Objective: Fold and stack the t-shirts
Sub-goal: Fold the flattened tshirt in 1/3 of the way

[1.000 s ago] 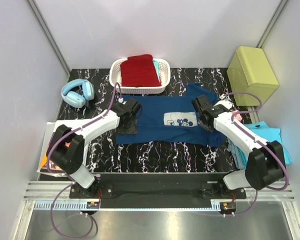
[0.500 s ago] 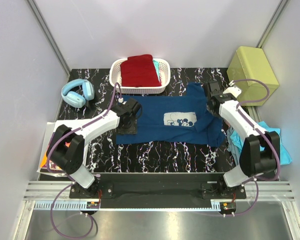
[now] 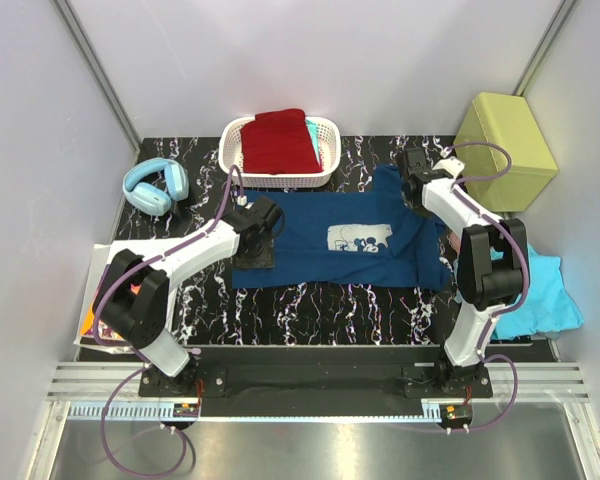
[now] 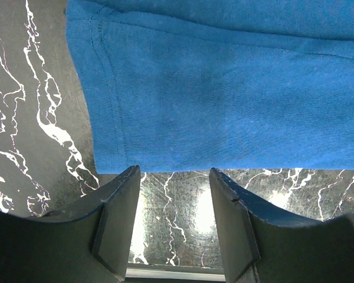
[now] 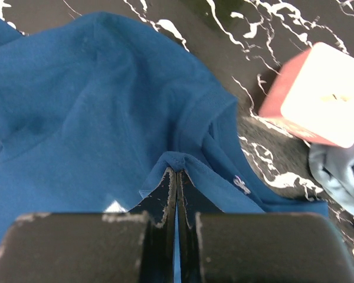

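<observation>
Marble tabletop (image 3: 310,305): tee (image 3: 315,262) (navy) in right claw (image 5: 177,173).

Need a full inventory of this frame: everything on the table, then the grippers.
navy t-shirt: 1, navy blue with white print, spread at table centre
red t-shirt: 1, dark red, folded in the basket
turquoise t-shirt: 1, turquoise, crumpled at right edge
basket: 1, white, back of table
headphones: 1, light blue, back left
box: 1, yellow-green, back right
papers: count unclear, printed, front left edge
small block: 1, white and red, beside navy t-shirt, blurred
table: 1, black with white veins
left gripper: open, at navy t-shirt's edge
right gripper: shut, pinching a fold of navy t-shirt
</observation>
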`<state>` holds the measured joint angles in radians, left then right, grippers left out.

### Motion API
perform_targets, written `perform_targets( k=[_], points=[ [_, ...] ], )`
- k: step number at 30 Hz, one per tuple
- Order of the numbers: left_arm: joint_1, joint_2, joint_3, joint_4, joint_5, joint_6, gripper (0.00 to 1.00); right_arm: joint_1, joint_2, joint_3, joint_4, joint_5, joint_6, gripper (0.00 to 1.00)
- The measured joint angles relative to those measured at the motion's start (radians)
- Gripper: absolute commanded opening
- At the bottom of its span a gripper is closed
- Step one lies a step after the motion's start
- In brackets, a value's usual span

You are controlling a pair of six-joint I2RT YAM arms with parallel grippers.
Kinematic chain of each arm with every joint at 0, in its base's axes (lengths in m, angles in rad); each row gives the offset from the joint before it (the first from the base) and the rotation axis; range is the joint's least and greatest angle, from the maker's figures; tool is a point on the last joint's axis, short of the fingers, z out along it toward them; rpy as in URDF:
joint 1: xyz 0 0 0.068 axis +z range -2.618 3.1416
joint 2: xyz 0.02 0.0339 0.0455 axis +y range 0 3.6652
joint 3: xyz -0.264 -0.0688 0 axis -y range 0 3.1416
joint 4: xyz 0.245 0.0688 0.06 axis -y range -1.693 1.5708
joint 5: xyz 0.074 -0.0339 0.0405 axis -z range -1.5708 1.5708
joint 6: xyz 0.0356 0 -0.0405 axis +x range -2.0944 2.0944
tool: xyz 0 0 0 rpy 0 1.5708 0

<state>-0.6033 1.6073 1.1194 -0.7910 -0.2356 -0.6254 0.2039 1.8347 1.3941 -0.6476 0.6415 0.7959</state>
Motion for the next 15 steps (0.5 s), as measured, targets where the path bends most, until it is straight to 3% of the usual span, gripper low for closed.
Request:
perform_targets(
  k=[15],
  points=[
    [0.0,0.036,0.0,0.0,0.0,0.0,0.55,-0.087,0.165,0.17,0.049,0.0,-0.058,0.0]
  ],
)
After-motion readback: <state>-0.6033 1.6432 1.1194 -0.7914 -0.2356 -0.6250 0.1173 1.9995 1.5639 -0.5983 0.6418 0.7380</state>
